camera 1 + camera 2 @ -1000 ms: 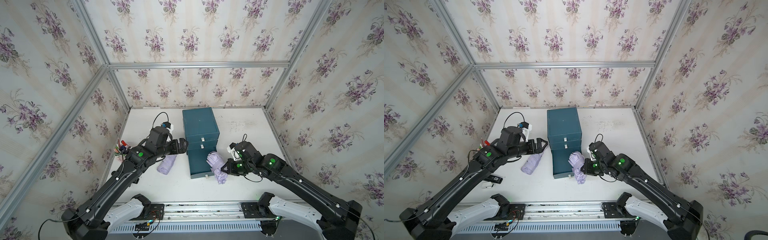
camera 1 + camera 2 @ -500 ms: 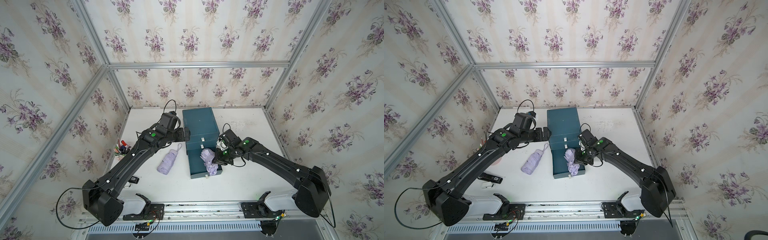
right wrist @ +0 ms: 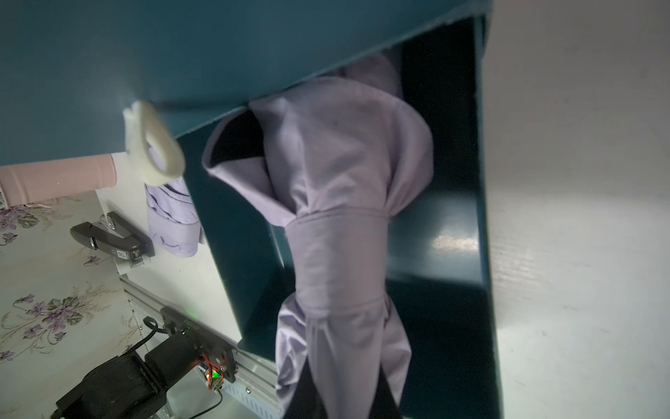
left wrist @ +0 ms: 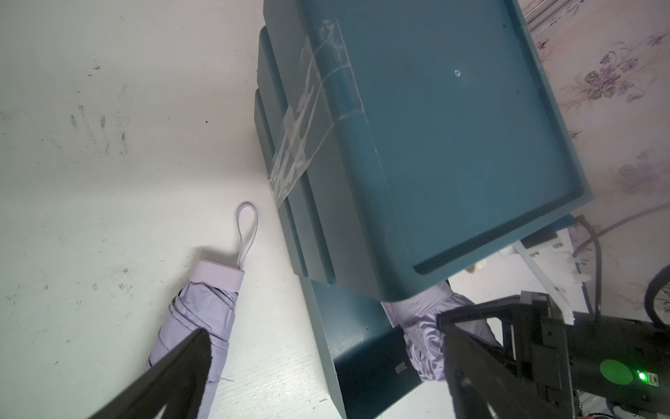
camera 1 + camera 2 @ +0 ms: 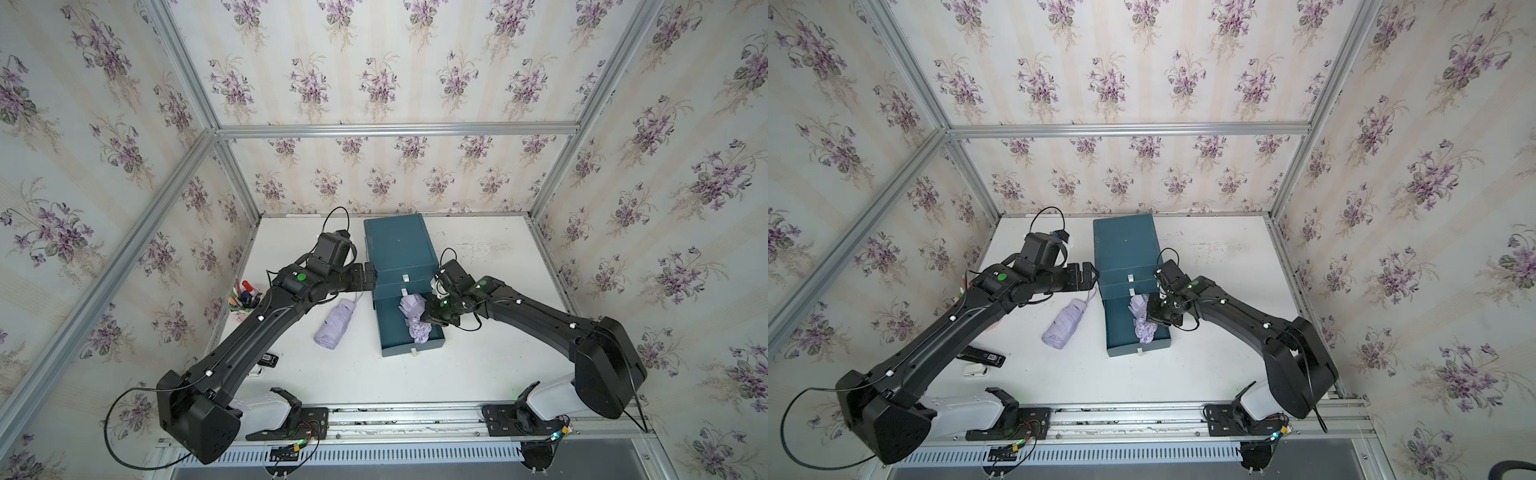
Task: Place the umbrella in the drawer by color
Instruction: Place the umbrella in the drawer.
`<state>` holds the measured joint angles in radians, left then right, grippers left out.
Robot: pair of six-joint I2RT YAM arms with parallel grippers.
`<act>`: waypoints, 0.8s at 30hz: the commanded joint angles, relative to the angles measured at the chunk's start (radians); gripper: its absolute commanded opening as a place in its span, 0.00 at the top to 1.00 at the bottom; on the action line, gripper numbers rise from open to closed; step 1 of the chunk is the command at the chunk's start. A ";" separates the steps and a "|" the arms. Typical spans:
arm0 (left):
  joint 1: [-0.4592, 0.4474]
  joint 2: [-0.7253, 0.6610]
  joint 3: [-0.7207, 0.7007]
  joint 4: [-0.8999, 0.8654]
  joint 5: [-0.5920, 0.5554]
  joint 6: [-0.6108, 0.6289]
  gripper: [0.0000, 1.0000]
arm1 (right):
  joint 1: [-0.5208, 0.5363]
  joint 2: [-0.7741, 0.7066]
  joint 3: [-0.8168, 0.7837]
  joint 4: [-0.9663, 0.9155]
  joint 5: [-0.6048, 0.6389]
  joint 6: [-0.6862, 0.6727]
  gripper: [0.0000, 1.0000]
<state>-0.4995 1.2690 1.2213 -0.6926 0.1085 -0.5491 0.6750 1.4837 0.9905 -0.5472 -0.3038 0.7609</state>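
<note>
A teal cabinet (image 5: 399,245) stands mid-table with its bottom drawer (image 5: 388,332) pulled out. My right gripper (image 5: 428,318) is shut on a crumpled lilac umbrella (image 5: 411,311) that hangs into the drawer, its far end under the cabinet front; the right wrist view shows the umbrella (image 3: 340,199) between my right gripper's (image 3: 348,395) fingers. A second folded lilac umbrella (image 5: 336,322) lies on the table left of the drawer. My left gripper (image 5: 370,276) is open and empty beside the cabinet's left wall, above that umbrella's strap end (image 4: 246,232).
A pink cup of pens (image 5: 245,297) stands by the left wall. A black stapler (image 5: 982,356) and a small white object (image 5: 976,370) lie at the front left. White pull tabs (image 5: 405,278) stick out of the upper drawer fronts. Papered walls close in three sides.
My right gripper has carried the lilac umbrella leftward and back, from beside the drawer's front corner into the open drawer. My left arm has barely moved and is still at the cabinet's side.
</note>
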 commanded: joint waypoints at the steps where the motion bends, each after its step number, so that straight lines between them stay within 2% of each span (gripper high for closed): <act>1: 0.000 -0.030 -0.014 -0.021 0.005 0.020 0.02 | -0.001 -0.010 -0.040 0.090 0.077 0.010 1.00; 5: 0.000 -0.064 -0.040 -0.021 0.003 0.020 0.02 | 0.000 -0.021 -0.096 0.157 0.098 0.017 1.00; 12: 0.013 -0.121 -0.104 -0.043 -0.038 0.004 0.02 | 0.016 -0.058 -0.169 0.182 0.175 0.008 0.55; 15: 0.029 -0.161 -0.142 -0.054 -0.054 -0.017 0.02 | 0.048 -0.093 -0.158 0.157 0.232 0.004 0.47; 19: 0.053 -0.212 -0.205 -0.082 -0.151 -0.066 0.00 | 0.130 -0.140 -0.103 0.081 0.377 -0.005 0.40; 24: 0.114 -0.232 -0.336 -0.073 -0.177 -0.137 0.00 | 0.229 -0.213 -0.096 0.025 0.507 0.046 0.38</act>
<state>-0.4038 1.0420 0.9298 -0.7506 -0.0204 -0.6304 0.8780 1.3014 0.9005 -0.4641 0.0795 0.7727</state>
